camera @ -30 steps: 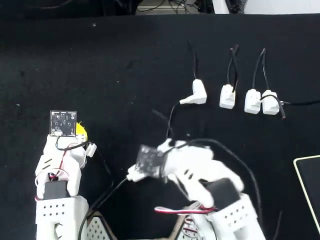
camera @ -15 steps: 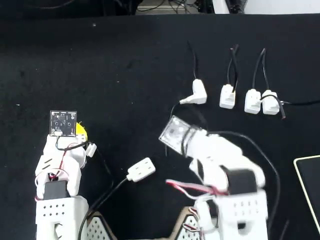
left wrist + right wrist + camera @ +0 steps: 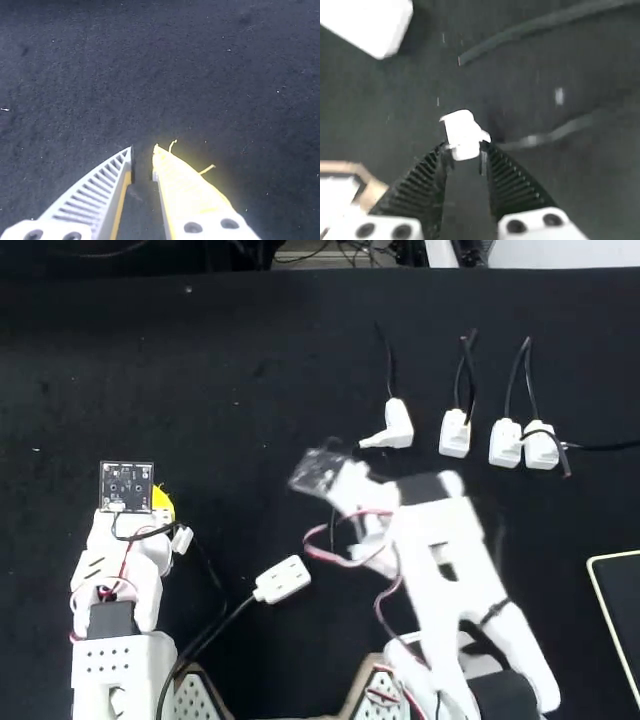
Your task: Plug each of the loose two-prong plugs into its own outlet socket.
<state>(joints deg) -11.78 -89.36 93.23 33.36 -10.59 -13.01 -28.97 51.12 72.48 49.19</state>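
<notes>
Outlet socket [image 3: 283, 580]: we see nothing plugged in yet.
Right gripper [image 3: 465, 150]: pinching one plug [image 3: 463, 131], just beyond the socket.
Loose plugs [image 3: 455, 433]: four, farther beyond.
Left gripper [image 3: 142, 150]: nearly pressed together, empty.

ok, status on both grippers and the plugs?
Left gripper shut, empty. Right gripper shut on white plug. Outlet socket lies bare, nothing blocking it. Other plugs loose farther back.

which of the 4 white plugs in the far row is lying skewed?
The leftmost plug: it lies angled, tip pointing left, while the other three sit straight, side by side.
</notes>
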